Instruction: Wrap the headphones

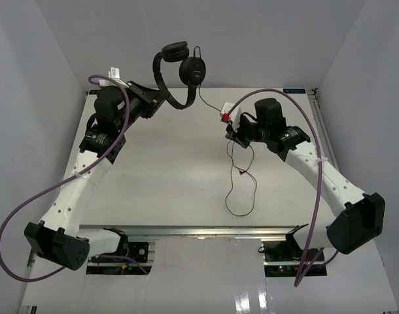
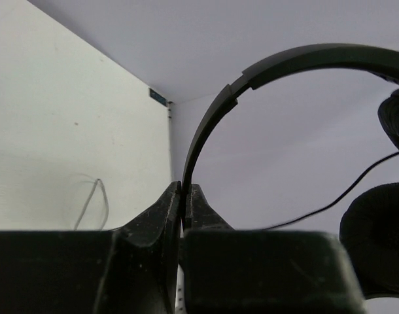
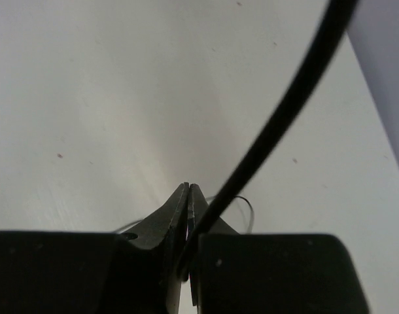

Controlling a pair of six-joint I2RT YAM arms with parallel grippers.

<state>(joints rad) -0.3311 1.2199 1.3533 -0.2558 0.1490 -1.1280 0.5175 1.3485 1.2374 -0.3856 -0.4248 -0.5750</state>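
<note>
The black headphones (image 1: 176, 65) hang in the air above the table's far edge, both ear cups up and to the right of my left gripper (image 1: 165, 97). That gripper is shut on the thin headband (image 2: 284, 62), which rises out of the closed jaws (image 2: 185, 190); an ear cup (image 2: 376, 242) shows at the right. The thin black cord (image 1: 209, 99) runs down from the cups to my right gripper (image 1: 230, 127). This gripper (image 3: 188, 188) is shut on the cord (image 3: 284, 111), which enters between the fingers near their base. The rest of the cord (image 1: 242, 190) hangs down and loops on the table.
Thick purple robot cables (image 1: 121, 134) arc over both arms. White walls (image 1: 49, 98) close in the white table (image 1: 167, 170) on the left, the right and at the back. A metal rail (image 1: 199, 230) runs along the near edge between the arm bases.
</note>
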